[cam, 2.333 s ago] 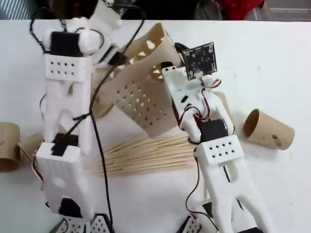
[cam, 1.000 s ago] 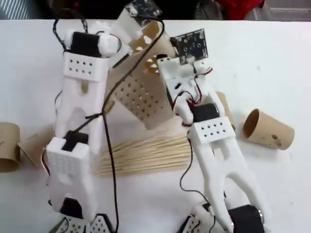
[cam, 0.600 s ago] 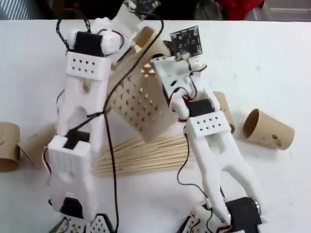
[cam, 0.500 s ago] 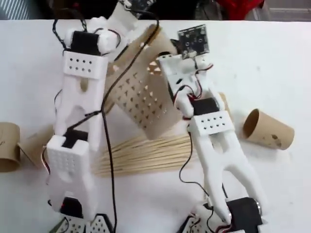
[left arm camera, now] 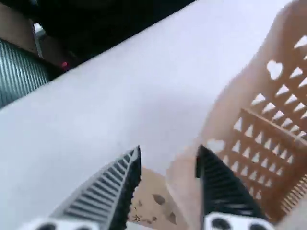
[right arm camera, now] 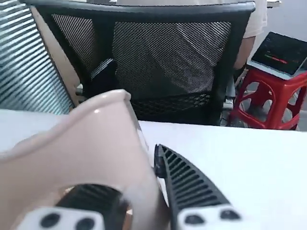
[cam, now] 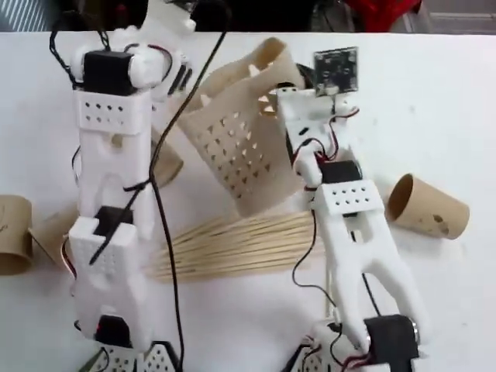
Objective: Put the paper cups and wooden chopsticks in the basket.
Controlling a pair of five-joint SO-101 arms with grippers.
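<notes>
One paper cup (cam: 12, 232) lying at left tabletop (cam: 449, 101) edge, left claw (left arm camera: 169, 151) parted wide, empty, beside basket (cam: 232, 151) rim, basket tilted, wooden chopsticks (cam: 232, 244) flat alongside, right claw (right arm camera: 144, 167) clamped on basket wall, second paper cup (cam: 428, 206) lying far right.

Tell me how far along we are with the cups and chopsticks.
Nothing looks done: no cup or chopstick shows inside the basket, which stands tilted. In hand: the right gripper is shut on the basket's wall; the left gripper hangs open beside it. To do: the chopsticks, the right paper cup and the left-edge paper cup lie on the table.
</notes>
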